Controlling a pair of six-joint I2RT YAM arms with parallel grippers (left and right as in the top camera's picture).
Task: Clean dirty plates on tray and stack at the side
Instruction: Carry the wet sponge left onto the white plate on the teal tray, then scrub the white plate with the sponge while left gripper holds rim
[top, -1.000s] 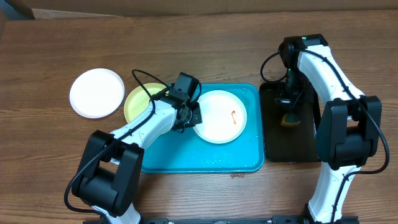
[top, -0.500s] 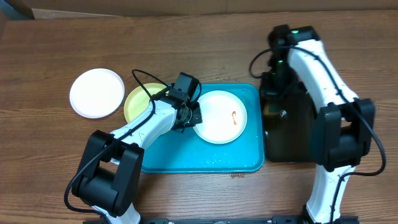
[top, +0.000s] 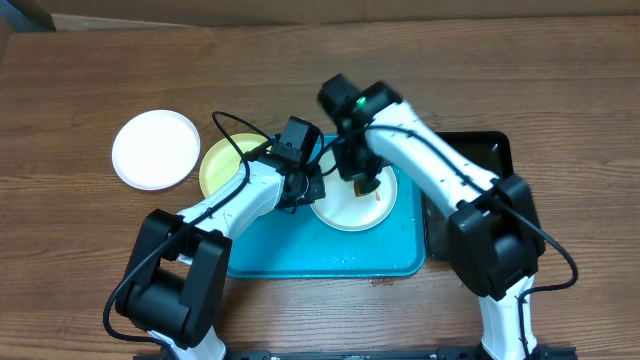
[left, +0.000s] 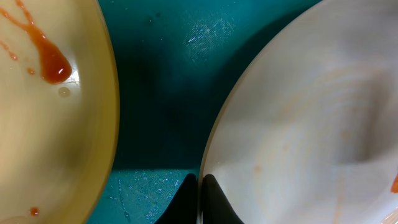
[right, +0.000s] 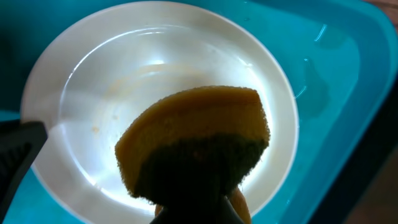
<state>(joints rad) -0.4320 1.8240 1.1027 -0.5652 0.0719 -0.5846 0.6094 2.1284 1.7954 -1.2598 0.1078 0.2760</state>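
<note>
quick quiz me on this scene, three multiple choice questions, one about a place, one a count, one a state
1. Where is the lone white plate?
a) on the wooden table, left of the turquoise tray
b) on a black tray
c) stacked on another plate

2. How many plates show from overhead?
a) two
b) three
c) four

3. The right pincer is
a) open and empty
b) shut on a sponge
c) shut on a plate rim

Key: 1a, it lies on bare wood, apart from the tray. 2b, two white plates and one yellow-green plate. 3b, the right wrist view shows the yellow and dark green sponge held over the tray's white plate.
</note>
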